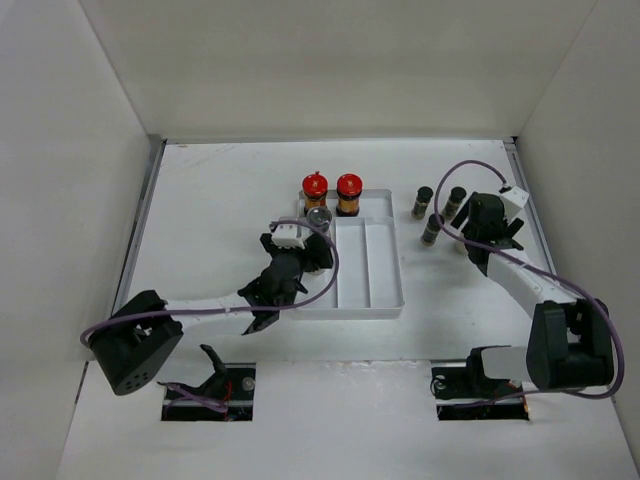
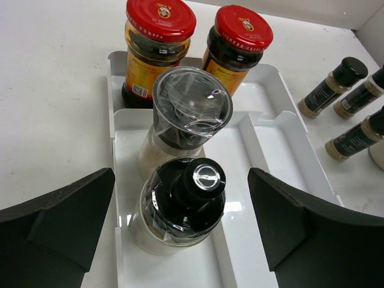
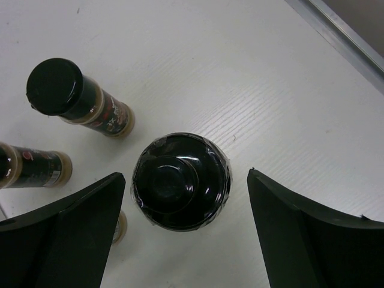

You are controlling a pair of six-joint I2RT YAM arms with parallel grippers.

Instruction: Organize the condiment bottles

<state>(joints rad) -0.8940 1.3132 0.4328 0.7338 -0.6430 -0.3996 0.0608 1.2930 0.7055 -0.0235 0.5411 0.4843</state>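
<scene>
Two red-capped amber bottles (image 1: 315, 187) (image 1: 349, 187) stand in the back section of the white tray (image 1: 385, 290). In the left wrist view they are at the top (image 2: 160, 18) (image 2: 243, 27). A grey-lidded pale bottle (image 2: 191, 108) and a black-lidded pale bottle (image 2: 183, 207) stand in the tray's left lane. My left gripper (image 2: 181, 180) is open around the black-lidded one, not touching it. Three slim dark bottles (image 1: 423, 201) (image 1: 455, 201) (image 1: 432, 228) stand on the table right of the tray. My right gripper (image 3: 186, 175) is open around another black-lidded bottle (image 3: 180, 180) on the table.
The tray's two right lanes (image 2: 282, 150) hold nothing. Two slim bottles (image 3: 78, 99) (image 3: 33, 165) stand close to the left of my right gripper. A metal table edge (image 3: 336, 30) runs at the far right. White walls enclose the table.
</scene>
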